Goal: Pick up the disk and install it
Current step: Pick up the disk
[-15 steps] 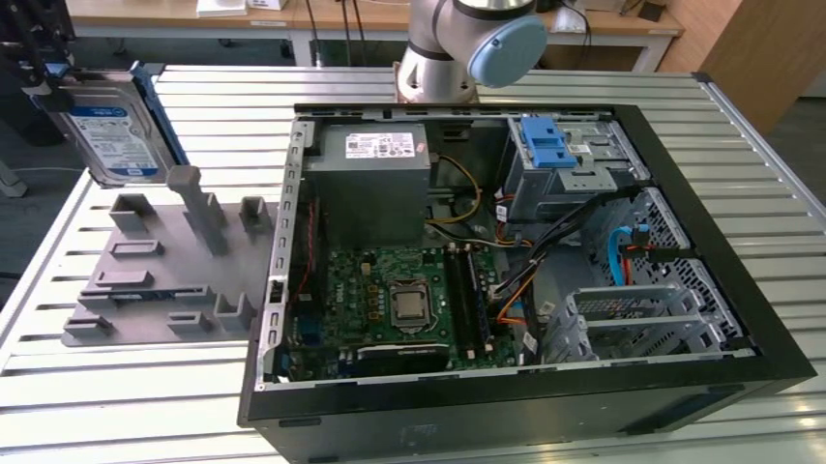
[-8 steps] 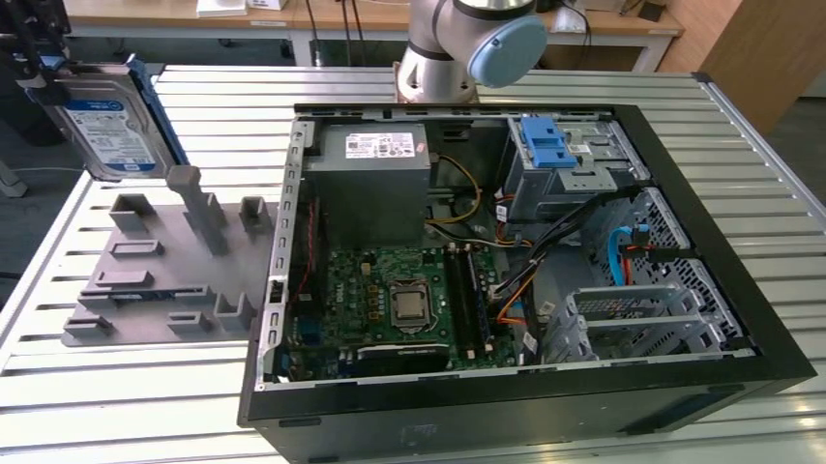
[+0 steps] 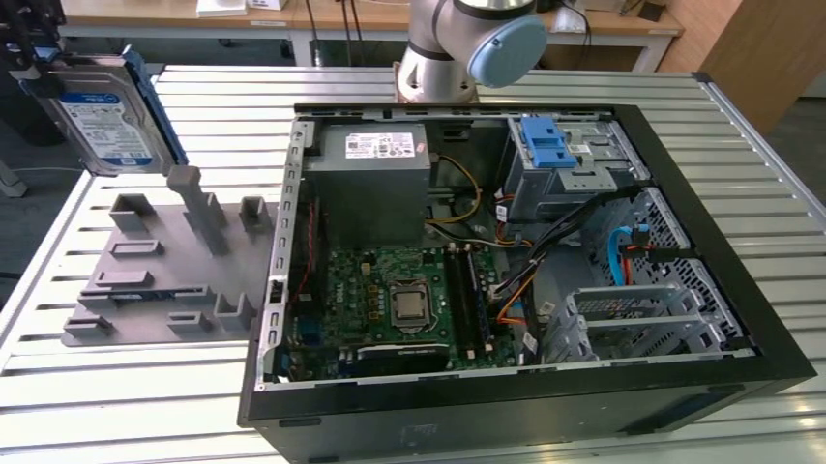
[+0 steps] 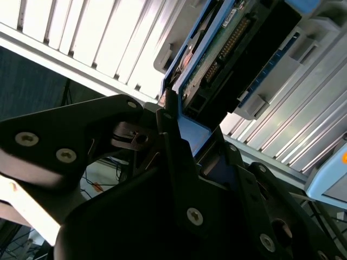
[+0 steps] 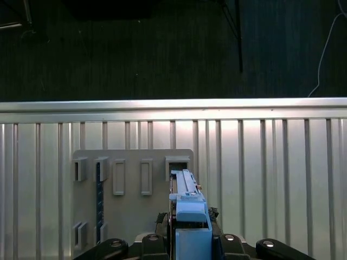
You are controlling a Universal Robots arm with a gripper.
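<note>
The disk [image 3: 110,111], a silver drive with a blue-and-white label and a blue frame, hangs upright in the air at the exterior view's left. It is above the grey holder plate [image 3: 142,271] and touches nothing below. My gripper [image 3: 39,68] is shut on its upper end. In the second wrist view the black fingers [image 4: 172,141] clamp the blue frame of the disk [image 4: 233,49], whose green circuit board faces the camera. In the first wrist view the disk [image 5: 187,208] stands edge-on above the holder plate [image 5: 130,211], between the gripper's fingers [image 5: 187,246].
An open computer case [image 3: 722,290] lies on the slatted metal table [image 3: 130,406] at the exterior view's right. Inside are a motherboard [image 3: 400,300], a grey power supply [image 3: 374,174] and a metal drive cage with a blue latch [image 3: 555,150]. The arm's base [image 3: 465,48] stands behind the case.
</note>
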